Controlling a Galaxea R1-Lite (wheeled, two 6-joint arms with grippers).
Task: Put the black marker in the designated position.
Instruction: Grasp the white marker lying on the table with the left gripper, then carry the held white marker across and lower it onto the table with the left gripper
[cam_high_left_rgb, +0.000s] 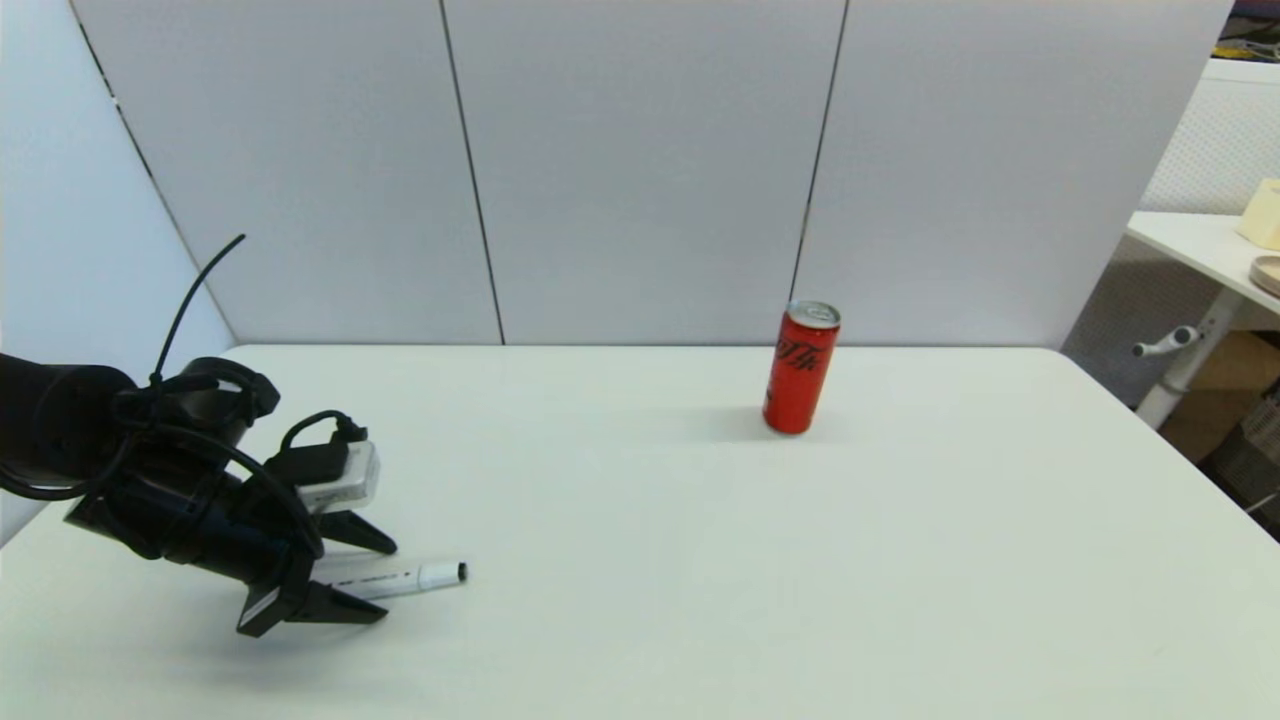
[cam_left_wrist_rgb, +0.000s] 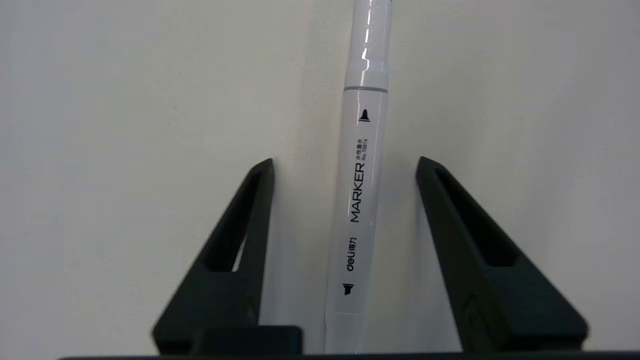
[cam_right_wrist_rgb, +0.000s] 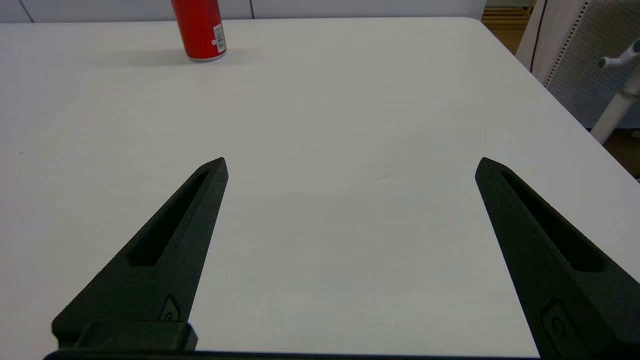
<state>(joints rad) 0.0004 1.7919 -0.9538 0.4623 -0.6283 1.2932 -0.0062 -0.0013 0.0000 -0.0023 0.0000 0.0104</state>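
The black marker, a slim white pen with black print and a black tip, lies flat on the white table near the front left. My left gripper is open and straddles the marker's near half, one finger on each side. In the left wrist view the marker runs lengthwise between the two fingers with a gap on both sides, so neither finger touches it. My right gripper is open over bare tabletop at the right, out of the head view. The designated position has no mark that I can see.
A red drink can stands upright toward the back, right of centre, also seen as the can in the right wrist view. Grey partition panels close the back and left. The table's right edge drops to another desk's leg.
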